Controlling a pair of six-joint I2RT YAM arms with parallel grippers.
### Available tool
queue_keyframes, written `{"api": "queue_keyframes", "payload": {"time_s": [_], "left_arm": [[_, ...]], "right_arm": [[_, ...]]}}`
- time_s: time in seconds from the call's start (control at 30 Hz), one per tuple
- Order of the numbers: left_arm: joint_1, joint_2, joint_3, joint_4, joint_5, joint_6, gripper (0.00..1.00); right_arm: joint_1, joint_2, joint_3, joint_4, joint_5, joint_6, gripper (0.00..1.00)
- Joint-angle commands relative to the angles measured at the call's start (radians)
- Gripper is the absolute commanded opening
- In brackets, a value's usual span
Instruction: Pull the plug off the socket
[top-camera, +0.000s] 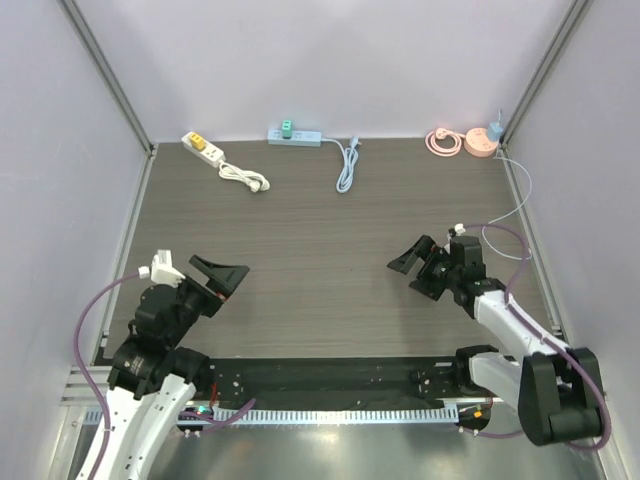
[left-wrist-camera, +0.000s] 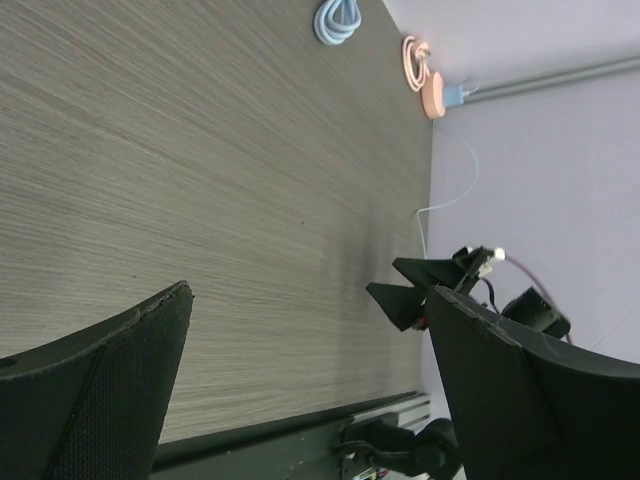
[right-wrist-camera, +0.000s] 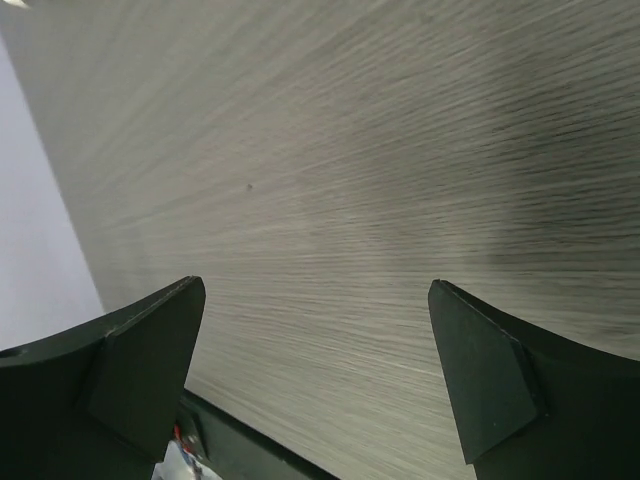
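Note:
Three power strips lie along the far edge of the table. A white strip (top-camera: 205, 148) carries a yellow plug (top-camera: 198, 141) at far left. A pale blue strip (top-camera: 295, 137) carries a green plug (top-camera: 286, 127) at far centre. A pink round socket (top-camera: 481, 145) carries a light blue plug (top-camera: 495, 130) at far right, also in the left wrist view (left-wrist-camera: 434, 94). My left gripper (top-camera: 222, 278) is open and empty near the front left. My right gripper (top-camera: 413, 262) is open and empty at the front right. Both are far from the strips.
A white coiled cord (top-camera: 244, 177) trails from the white strip. A pale blue coiled cord (top-camera: 346, 165) lies by the blue strip, and a pink coil (top-camera: 443, 142) by the pink socket. A thin white cable (top-camera: 520, 180) runs along the right edge. Walls enclose three sides.

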Motion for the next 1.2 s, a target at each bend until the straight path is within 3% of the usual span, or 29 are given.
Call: {"api": "queue_keyframes", "payload": {"time_s": [0.0, 0.1, 0.17, 0.2, 0.5, 0.63, 1.17], "left_arm": [[0.005, 0.04, 0.049, 0.045, 0.069, 0.096, 1.0], [0.005, 0.073, 0.064, 0.019, 0.04, 0.103, 1.0], [0.005, 0.09, 0.078, -0.002, 0.021, 0.111, 1.0], [0.005, 0.093, 0.083, -0.008, 0.004, 0.12, 1.0], [0.005, 0.09, 0.144, -0.078, -0.017, 0.212, 1.0], [0.005, 0.086, 0.152, -0.11, -0.017, 0.246, 1.0], [0.003, -0.002, 0.118, -0.03, 0.012, 0.26, 1.0]], "right_arm": [[-0.005, 0.096, 0.073, -0.024, -0.057, -0.123, 1.0], [-0.003, 0.164, 0.022, 0.205, -0.266, -0.12, 1.0], [0.0, 0.19, -0.014, 0.439, -0.309, -0.068, 1.0], [0.011, 0.224, -0.017, 0.479, -0.295, -0.044, 1.0], [0.228, 0.524, 0.3, 0.602, -0.123, -0.068, 1.0], [0.331, 0.763, 0.472, 0.695, -0.103, -0.077, 0.96], [0.486, 1.393, 1.317, 0.613, 0.088, -0.264, 0.95]]}}
